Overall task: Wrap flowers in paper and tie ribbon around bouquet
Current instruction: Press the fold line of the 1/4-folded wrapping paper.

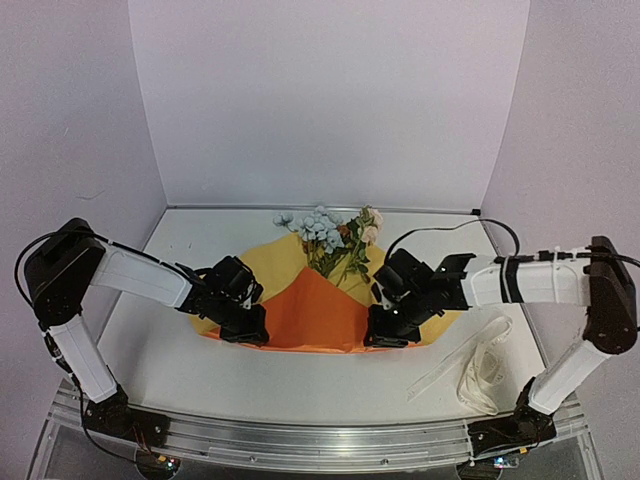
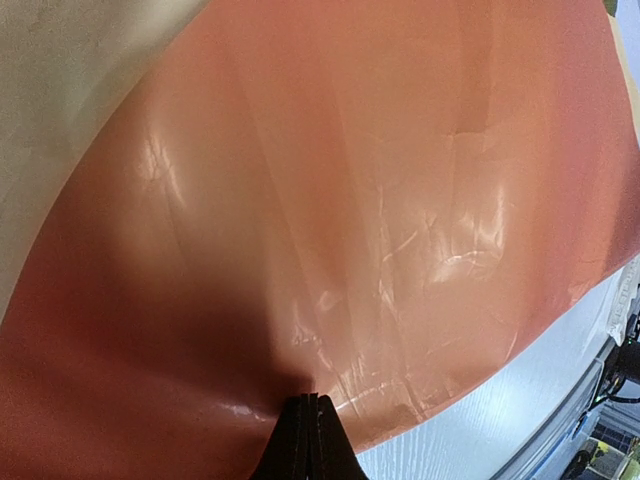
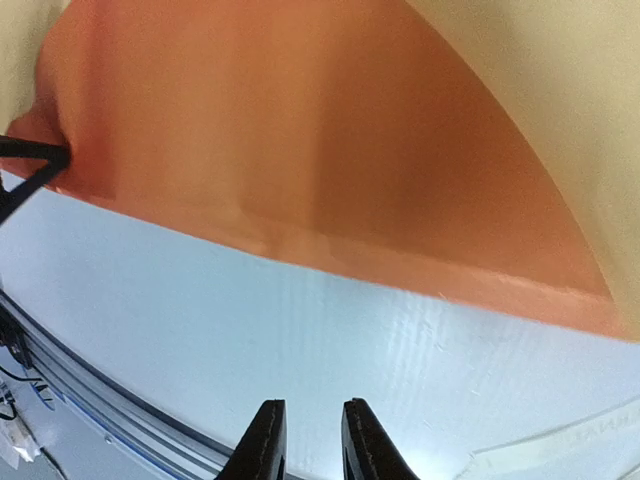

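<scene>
Count: one sheet of paper (image 1: 285, 265), one bunch of flowers (image 1: 330, 235), one ribbon (image 1: 482, 372), two grippers.

The paper is laid flat mid-table (image 1: 180, 375), yellow face up. Its near part is folded over, so that an orange triangle is shown pointing toward the flowers. The flowers are laid on the far edge of the sheet, blooms away from the arms. Pale blue blooms are clustered at left and cream ones at right; they are too small to be counted.

The ribbon is left in a loose heap on the table, to the right of the paper and apart from it.

The left gripper (image 2: 310, 405) is seen with its fingers pressed together, and the orange edge of the paper is pinched at the near left corner.

The right gripper (image 3: 306, 408) is held slightly parted over bare table, just short of the paper's near right edge. Nothing is gripped.
</scene>
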Robot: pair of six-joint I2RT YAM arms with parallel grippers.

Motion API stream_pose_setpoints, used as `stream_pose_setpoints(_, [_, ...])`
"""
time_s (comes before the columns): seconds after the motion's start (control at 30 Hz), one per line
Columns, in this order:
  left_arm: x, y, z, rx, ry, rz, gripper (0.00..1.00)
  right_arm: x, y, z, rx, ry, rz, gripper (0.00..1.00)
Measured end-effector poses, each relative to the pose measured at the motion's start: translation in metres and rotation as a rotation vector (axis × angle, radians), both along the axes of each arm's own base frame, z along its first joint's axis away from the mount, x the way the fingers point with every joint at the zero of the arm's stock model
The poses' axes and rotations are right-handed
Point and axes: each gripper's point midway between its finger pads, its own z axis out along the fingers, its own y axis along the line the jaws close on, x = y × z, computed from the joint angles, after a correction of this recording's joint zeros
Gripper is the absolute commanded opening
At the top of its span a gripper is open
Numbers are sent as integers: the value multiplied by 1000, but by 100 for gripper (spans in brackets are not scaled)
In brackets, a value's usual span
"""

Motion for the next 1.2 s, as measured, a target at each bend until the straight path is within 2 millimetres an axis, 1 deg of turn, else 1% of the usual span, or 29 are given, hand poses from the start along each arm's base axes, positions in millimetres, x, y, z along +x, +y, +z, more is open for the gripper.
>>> stream_pose_setpoints(0.07, [1, -1, 0, -1, -1, 0, 1, 17, 22, 2, 20, -17, 9, 20])
stream_pose_setpoints(0.17, [1, -1, 0, 0, -1, -1, 1, 32, 42, -13, 12, -8, 14, 20])
stream_pose_setpoints(0.23, [1, -1, 0, 0, -2, -2, 1, 35, 46, -27, -9, 10, 15, 20])
stream_pose_setpoints(0.33, [1, -1, 0, 0, -4, -6, 1, 35, 45, -44, -40, 34, 14, 20])
stream_pose_setpoints(0.5, [1, -1, 0, 1, -5, -7, 1, 35, 40, -53, -64, 25, 12, 19])
stream_pose_setpoints(0.53, [1, -1, 0, 1, -5, -7, 1, 35, 37, -57, -74, 21, 9, 19])
stream_pose_setpoints(0.6, [1, -1, 0, 1, -5, -8, 1, 35, 32, -58, -75, 2, 3, 18])
stream_pose_setpoints(0.7, [1, -1, 0, 1, -6, -9, 1, 34, 19, -60, -88, -30, -16, 18])
stream_pose_setpoints(0.97, [1, -1, 0, 2, -8, -15, 1, 28, -31, -61, -156, -116, -94, 18])
stream_pose_setpoints(1.1, [1, -1, 0, 1, -8, -15, 1, 27, -60, -62, -183, -146, -164, 18])
stream_pose_setpoints(1.2, [1, -2, 0, 1, -7, -15, 1, 31, -84, -62, -186, -148, -242, 18])
